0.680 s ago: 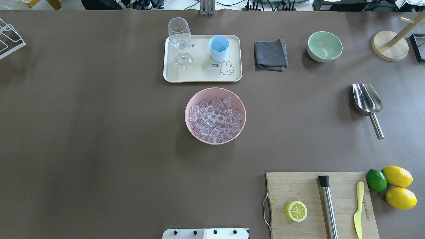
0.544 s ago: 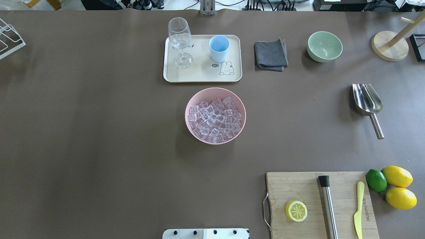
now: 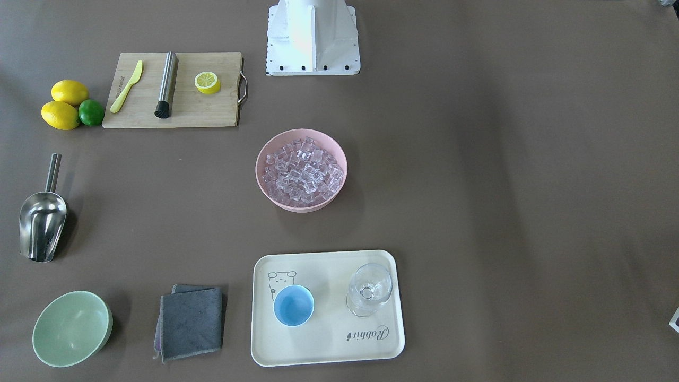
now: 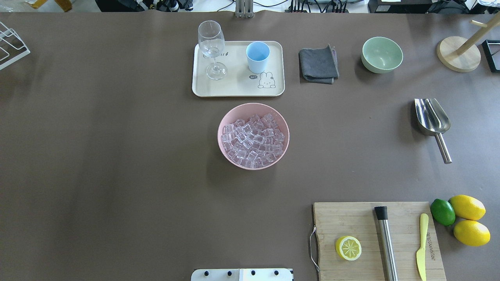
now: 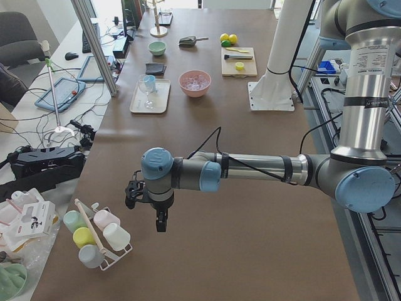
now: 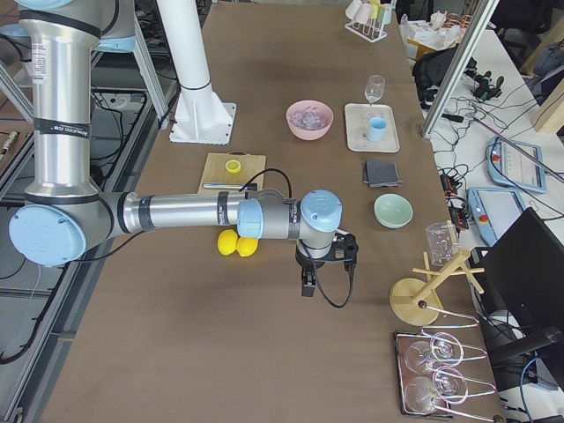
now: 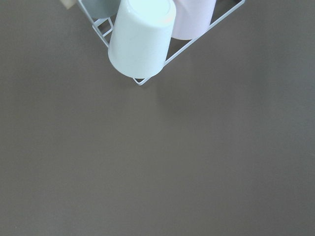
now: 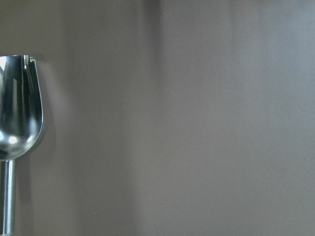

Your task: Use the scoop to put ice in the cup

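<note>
The steel scoop [image 4: 431,117] lies on the table at the right, handle toward the robot; it also shows in the front view [image 3: 41,223] and at the left edge of the right wrist view [image 8: 17,113]. The ice [image 4: 253,140] fills a pink bowl [image 4: 219,136] at mid-table. The light-blue cup [image 4: 258,56] stands upright on a cream tray [image 4: 234,89] behind the bowl. My right gripper [image 6: 307,286] hangs over the table's right end, near the scoop. My left gripper [image 5: 161,222] hangs over the left end. I cannot tell whether either is open or shut.
A stemmed glass [image 4: 211,47] shares the tray. A grey cloth [image 4: 318,64] and green bowl [image 4: 382,54] lie right of it. A cutting board [image 4: 375,242] holds a half lemon, steel cylinder and knife; whole citrus sits beside it. A cup rack [image 7: 142,44] stands by the left gripper.
</note>
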Robot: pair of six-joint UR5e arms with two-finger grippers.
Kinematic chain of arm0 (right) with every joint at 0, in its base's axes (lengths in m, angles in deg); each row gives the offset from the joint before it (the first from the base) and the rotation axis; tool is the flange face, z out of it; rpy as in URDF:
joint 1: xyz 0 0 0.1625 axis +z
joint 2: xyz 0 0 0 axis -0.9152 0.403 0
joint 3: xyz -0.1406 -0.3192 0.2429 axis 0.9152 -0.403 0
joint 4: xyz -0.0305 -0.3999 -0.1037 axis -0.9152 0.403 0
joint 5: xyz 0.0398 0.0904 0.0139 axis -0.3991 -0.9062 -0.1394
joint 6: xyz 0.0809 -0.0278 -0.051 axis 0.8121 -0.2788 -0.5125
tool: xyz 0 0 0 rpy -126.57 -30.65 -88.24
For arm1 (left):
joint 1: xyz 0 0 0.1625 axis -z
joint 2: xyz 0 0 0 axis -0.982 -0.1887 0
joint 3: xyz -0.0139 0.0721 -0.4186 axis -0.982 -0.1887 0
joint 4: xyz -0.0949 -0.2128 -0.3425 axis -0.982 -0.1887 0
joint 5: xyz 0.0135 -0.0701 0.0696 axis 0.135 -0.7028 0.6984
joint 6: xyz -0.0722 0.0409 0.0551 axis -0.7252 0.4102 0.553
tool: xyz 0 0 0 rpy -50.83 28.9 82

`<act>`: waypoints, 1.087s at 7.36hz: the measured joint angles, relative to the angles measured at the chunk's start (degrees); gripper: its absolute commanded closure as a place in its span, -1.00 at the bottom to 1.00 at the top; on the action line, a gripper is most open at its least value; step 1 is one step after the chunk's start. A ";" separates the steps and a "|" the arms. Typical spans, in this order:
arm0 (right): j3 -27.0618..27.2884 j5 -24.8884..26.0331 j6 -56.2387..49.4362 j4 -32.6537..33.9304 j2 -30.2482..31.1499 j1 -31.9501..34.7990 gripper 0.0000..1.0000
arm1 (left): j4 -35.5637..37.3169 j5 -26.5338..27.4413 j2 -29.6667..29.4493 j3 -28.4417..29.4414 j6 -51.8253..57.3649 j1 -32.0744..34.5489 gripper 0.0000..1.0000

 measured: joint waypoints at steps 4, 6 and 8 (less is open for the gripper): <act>0.18 -0.03 0.03 0.00 -0.30 0.00 -1.00 | -2.62 0.09 0.80 -8.94 -0.02 -7.42 -0.98; 0.89 0.01 0.02 0.00 -0.49 0.00 -1.00 | -4.72 0.58 1.55 -12.38 2.35 -14.06 -0.98; 1.06 0.45 0.07 -0.05 -2.02 0.00 -1.00 | -8.59 0.78 1.69 -14.18 8.25 -19.40 -0.98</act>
